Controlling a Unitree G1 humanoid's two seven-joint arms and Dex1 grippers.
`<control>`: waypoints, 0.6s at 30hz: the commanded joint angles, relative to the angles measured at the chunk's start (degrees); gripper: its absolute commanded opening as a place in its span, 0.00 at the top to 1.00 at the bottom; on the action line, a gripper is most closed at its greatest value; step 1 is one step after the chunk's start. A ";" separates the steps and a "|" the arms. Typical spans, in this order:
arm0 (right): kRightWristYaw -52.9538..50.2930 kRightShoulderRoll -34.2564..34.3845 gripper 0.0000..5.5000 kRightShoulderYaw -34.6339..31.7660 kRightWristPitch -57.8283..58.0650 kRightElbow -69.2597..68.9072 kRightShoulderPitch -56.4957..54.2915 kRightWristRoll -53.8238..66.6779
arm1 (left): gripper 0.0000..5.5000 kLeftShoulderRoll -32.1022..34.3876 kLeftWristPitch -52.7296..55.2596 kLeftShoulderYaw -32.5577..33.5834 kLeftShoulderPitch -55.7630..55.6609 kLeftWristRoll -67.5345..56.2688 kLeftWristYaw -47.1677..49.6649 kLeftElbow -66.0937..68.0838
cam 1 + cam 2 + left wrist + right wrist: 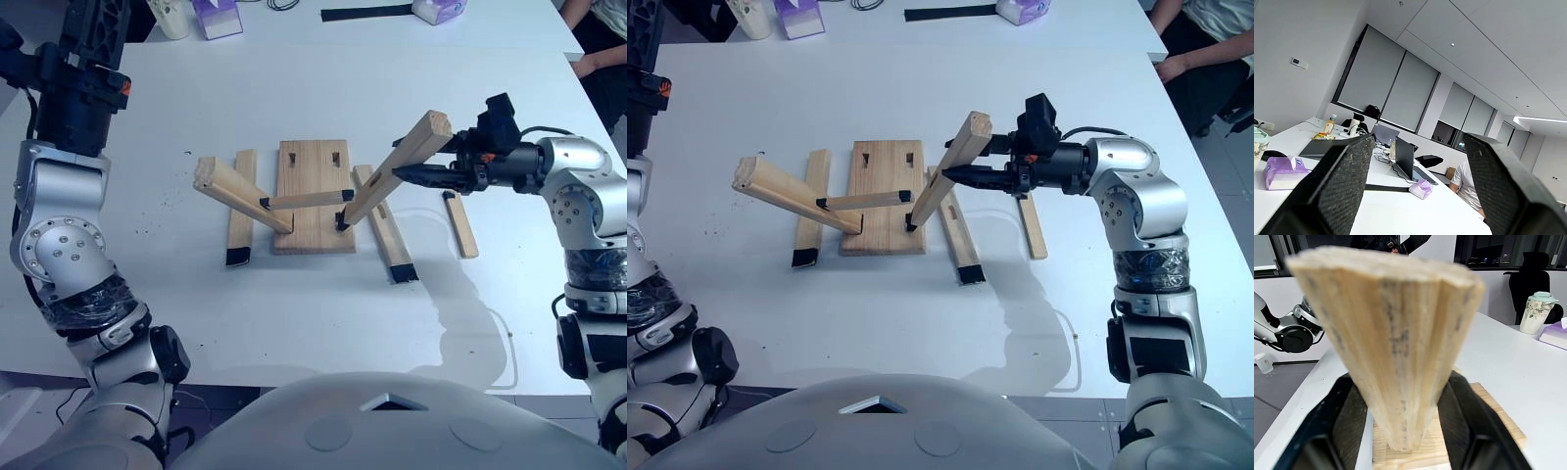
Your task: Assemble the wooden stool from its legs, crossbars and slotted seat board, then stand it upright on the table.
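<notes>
The slotted seat board (313, 201) lies flat mid-table. Over it tilts a half-built frame: a left leg (230, 186) with a crossbar and a right leg (402, 162) not yet joined to it, both leg feet resting on the board. My right gripper (400, 172) is shut on the right leg's upper part; the right wrist view has that leg (1396, 347) wedged between the fingers (1354, 418). My left gripper (1420, 181) is open, held high at the table's left and pointing at the room. Two loose legs (241, 211) (387, 230) flank the board, and a short crossbar (460, 223) lies to the right.
Along the table's far edge stand a purple tissue pack (217, 17), a pale bottle (172, 16), a black strip (365, 12) and another tissue pack (439, 10). A person sits at the far right corner (600, 44). The table's (294, 323) near half is bare.
</notes>
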 commanded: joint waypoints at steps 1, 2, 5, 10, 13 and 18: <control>1.19 0.11 0.64 1.42 -2.57 4.58 -3.34 -2.78 | 0.40 -0.80 -0.09 -1.06 0.63 0.02 0.70 -0.99; 1.55 0.05 0.64 1.67 -3.13 5.67 -3.70 -3.24 | 0.40 -1.04 -0.19 -1.29 0.71 0.17 0.73 -1.00; 2.72 -0.09 0.64 2.51 -4.23 7.25 -4.24 -4.12 | 0.40 -1.58 -0.37 -1.65 1.23 0.40 0.83 -1.34; 4.61 -1.06 0.64 3.33 -3.47 4.67 -3.41 -3.14 | 0.40 -2.33 -0.44 -1.97 2.13 0.62 0.98 -2.10; 4.62 -1.61 0.64 3.28 -2.95 2.63 -2.35 -2.56 | 0.40 -2.74 -0.51 -2.07 3.20 0.67 1.06 -2.82; 5.21 -1.78 0.64 3.60 -2.67 2.40 -2.16 -2.52 | 0.40 -3.48 -0.94 -2.33 4.76 0.94 1.60 -3.78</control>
